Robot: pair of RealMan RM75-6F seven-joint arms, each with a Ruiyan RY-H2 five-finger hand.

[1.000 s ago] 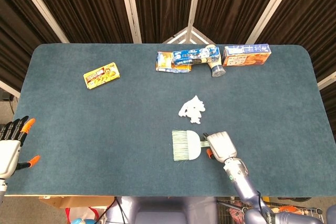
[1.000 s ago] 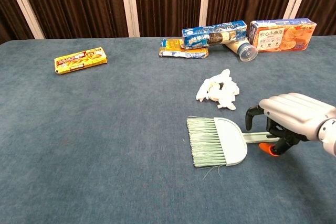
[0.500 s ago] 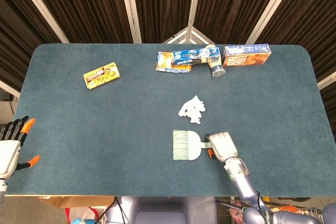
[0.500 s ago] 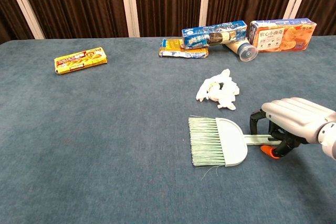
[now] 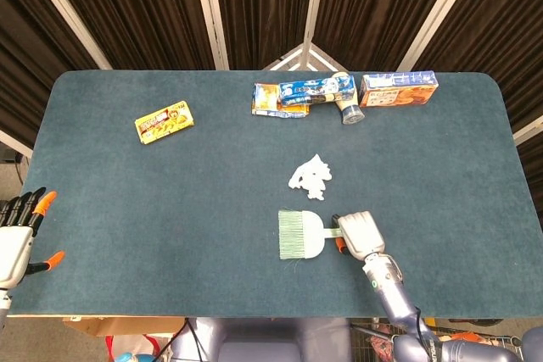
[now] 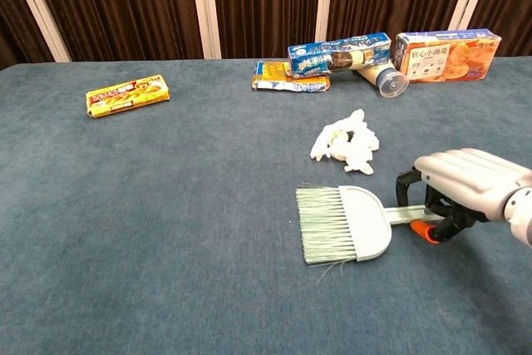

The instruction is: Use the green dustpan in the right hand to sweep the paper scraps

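2 views, head first. We see the whole blue table (image 5: 127, 209) from above. Our right hand (image 5: 360, 233) sits at the near edge, fingers wrapped on the handle of the green dustpan (image 5: 300, 235), which looks like a hand brush lying flat with its bristles pointing left. Paper scraps (image 5: 311, 177) sit just beyond it, not touching. Our left hand (image 5: 19, 235) hangs off the table's left edge, fingers spread, holding nothing; only this view shows it. Along the far edge: yellow snack pack (image 5: 165, 121) on the left, then a blue cookie pack (image 5: 316, 89) on top of a flat packet (image 5: 273, 101), a tipped bottle (image 5: 349, 109), and an orange box (image 5: 398, 89).

Chest view: lower angle. We see the right hand (image 6: 465, 189) gripping the thin handle, orange fingertip under it. Green dustpan (image 6: 344, 224) rests flat on the cloth, bristles splayed left. Paper scraps (image 6: 347, 144) form a crumpled white heap just behind the brush head, small gap between. Bottle (image 6: 382, 78) lies on its side, cap end toward us, leaning under the cookie pack (image 6: 339, 54). Left hand is outside this frame.
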